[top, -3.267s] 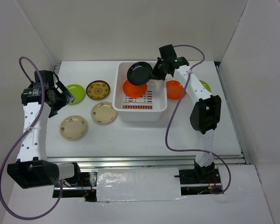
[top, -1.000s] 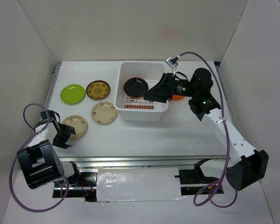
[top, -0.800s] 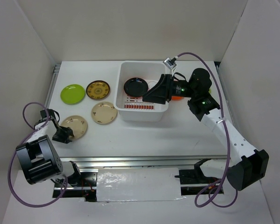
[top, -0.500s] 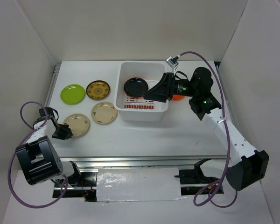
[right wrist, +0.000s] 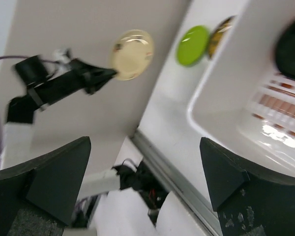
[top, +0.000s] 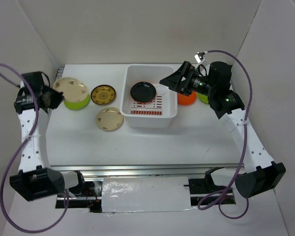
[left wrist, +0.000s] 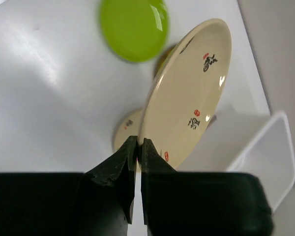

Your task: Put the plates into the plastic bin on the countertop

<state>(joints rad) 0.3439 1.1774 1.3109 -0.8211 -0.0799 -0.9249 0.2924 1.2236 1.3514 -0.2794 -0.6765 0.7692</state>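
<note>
While right claw [right wrist: 145,147] stays spread, left claw [left wrist: 139,143] has lifted cream plate [left wrist: 187,98], pinching it.

Cream plate [left wrist: 187,98] with red-and-black specks, lime green plate [left wrist: 132,27], black plate [top: 143,91], white bin [top: 150,119], brown-and-gold patterned plate [top: 103,93]

No readable text, labels, brands or numbers in any view. Closest thing: cream plate [left wrist: 187,98] has small black and red marks on its face, glyph-like but not legible. The bin [top: 150,120] base shows rows of red marks [top: 146,112], plain dashes, no characters.
</note>
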